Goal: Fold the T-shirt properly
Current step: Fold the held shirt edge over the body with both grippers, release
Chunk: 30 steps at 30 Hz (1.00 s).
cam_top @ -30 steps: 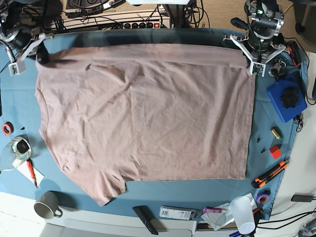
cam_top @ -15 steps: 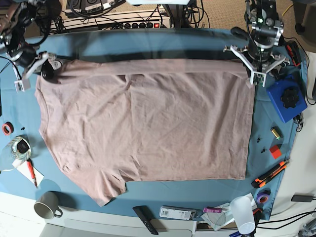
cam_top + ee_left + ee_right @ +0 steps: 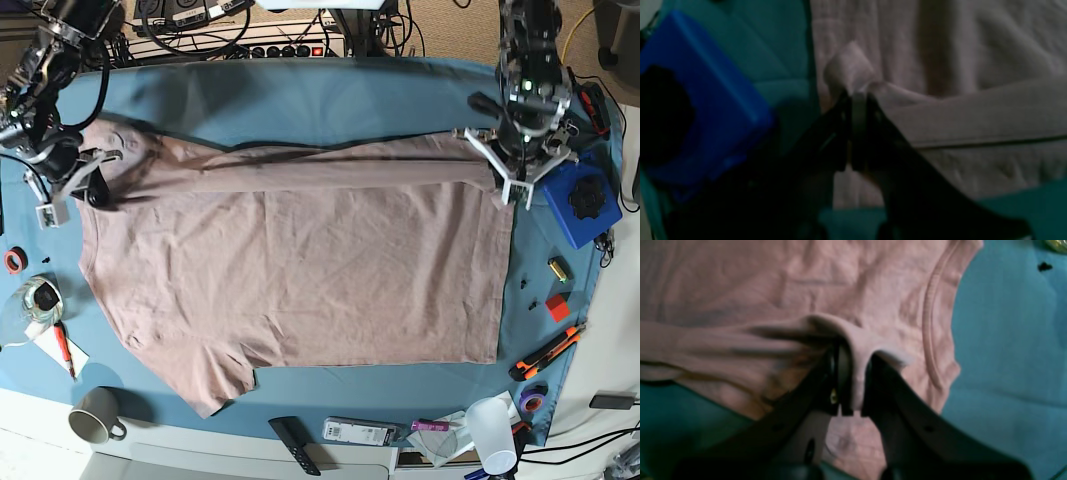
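Table cloth: a teal-blue cloth (image 3: pixel 330 100) covers the work table, with a bare strip showing along the far edge beyond the garment.
T-shirt: the large dusty mauve short-sleeved cotton T-shirt (image 3: pixel 300 270) lies spread across the middle of the cloth, its far edge lifted and doubled toward the near side, apparently to begin a lengthwise fold.
Left gripper: the black left gripper (image 3: pixel 857 100), on the base view's right, has its fingers pinched tight on the shirt's far hem-side corner, a tuft of fabric poking out beyond the tips.
Right gripper: the black right gripper (image 3: pixel 853 373), on the base view's left, is clamped on a ridge of fabric near the ribbed neckline (image 3: pixel 928 323); judged to hold that end level with the other.
Blue box: a bright blue plastic box (image 3: pixel 580 200) sits just beside the left gripper, close enough to be a possible obstruction.
Mug: a grey ceramic mug (image 3: pixel 95 415) stands near the front edge, clear of the shirt.
Hard to read: the left wrist view is dark and blurred; the far sleeve lies hidden under the fold; the neck label is not visible.
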Each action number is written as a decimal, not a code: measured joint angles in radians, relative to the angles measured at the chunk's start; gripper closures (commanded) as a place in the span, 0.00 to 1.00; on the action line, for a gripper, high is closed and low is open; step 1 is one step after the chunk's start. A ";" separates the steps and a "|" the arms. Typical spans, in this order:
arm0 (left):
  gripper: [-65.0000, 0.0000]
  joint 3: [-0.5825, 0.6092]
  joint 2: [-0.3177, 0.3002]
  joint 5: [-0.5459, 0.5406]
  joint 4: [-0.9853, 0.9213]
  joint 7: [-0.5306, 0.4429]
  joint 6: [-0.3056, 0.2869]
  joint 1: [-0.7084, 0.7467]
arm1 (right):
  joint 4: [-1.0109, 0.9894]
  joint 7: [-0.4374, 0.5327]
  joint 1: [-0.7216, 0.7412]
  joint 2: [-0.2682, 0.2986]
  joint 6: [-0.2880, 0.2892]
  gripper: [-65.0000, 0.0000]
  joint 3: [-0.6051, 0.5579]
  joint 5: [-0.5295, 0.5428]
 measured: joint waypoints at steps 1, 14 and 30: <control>1.00 0.001 -0.003 0.000 -0.010 0.002 0.000 -0.018 | -0.002 0.013 0.007 0.000 -0.013 1.00 -0.011 -0.025; 1.00 0.004 -0.077 -0.098 -0.097 -0.001 -0.004 -0.170 | -0.292 0.058 0.256 0.000 -0.013 1.00 -0.053 -0.044; 1.00 0.005 -0.077 -0.130 -0.257 -0.036 -0.005 -0.354 | -0.504 0.118 0.422 -0.003 0.011 1.00 -0.052 -0.124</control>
